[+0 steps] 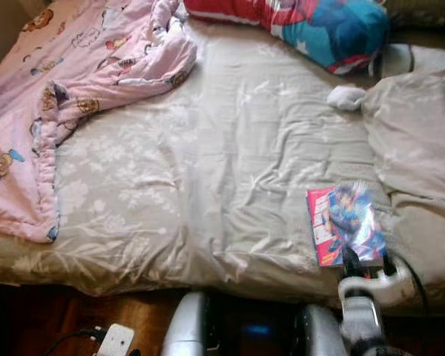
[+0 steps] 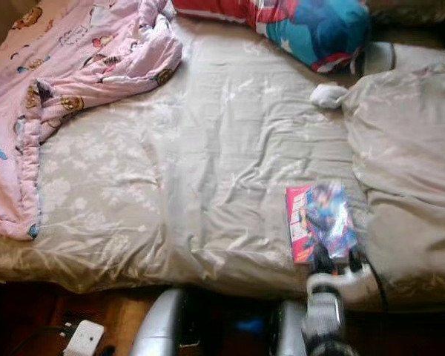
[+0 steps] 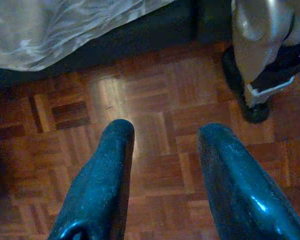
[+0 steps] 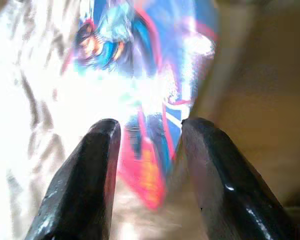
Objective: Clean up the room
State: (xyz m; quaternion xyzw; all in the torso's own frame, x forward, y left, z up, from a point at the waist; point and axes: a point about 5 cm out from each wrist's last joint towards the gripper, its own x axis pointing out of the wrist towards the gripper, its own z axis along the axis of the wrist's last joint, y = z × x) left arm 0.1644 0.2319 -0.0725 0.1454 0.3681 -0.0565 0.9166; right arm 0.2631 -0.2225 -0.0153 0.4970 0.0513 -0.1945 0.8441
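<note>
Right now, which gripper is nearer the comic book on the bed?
Right. The right gripper is at the comic book's near edge, fingers open around it. The left gripper hangs open over the wooden floor beside the bed.

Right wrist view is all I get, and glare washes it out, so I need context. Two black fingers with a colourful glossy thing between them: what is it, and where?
Observer: A comic book lying flat on the grey bedsheet, near the bed's front edge; the right gripper is at its near end.
Operator: Anything else on the bed?
Observer: A pink blanket bunched at the far left.
Operator: And the other arm?
Observer: The left gripper hangs open over the parquet floor.
</note>
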